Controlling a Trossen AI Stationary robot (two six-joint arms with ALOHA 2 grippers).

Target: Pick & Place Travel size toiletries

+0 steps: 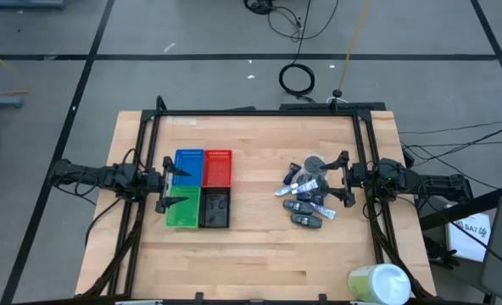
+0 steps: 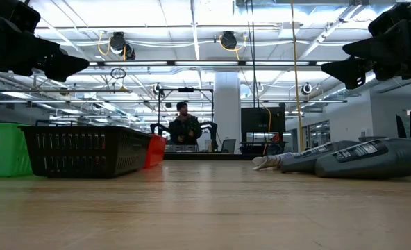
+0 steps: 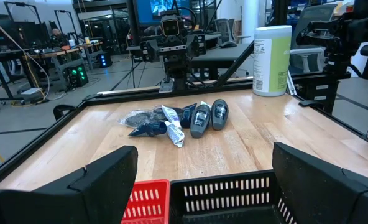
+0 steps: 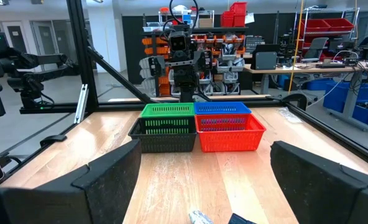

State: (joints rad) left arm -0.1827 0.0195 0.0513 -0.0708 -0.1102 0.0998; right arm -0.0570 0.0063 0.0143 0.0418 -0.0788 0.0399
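Note:
The travel size toiletries point(image 1: 306, 196) lie in a loose heap on the table's right half: dark oblong packs, white tubes and a grey pouch, also in the left wrist view point(image 3: 178, 119) and low view point(image 2: 351, 157). My right gripper point(image 1: 344, 180) hovers open just right of the heap, above the table. My left gripper point(image 1: 168, 183) hovers open at the left edge of the four trays. In each wrist view the fingers point(image 3: 103, 174) point(image 4: 109, 177) stand wide apart with nothing between them.
Four small trays sit in a block left of centre: blue point(image 1: 188, 166), red point(image 1: 218, 167), green point(image 1: 182, 208), black point(image 1: 214, 208). A big pale green-white cylinder point(image 1: 378, 284) lies at the near right corner. A black frame point(image 1: 259, 111) borders the table. Bare wood lies between trays and heap.

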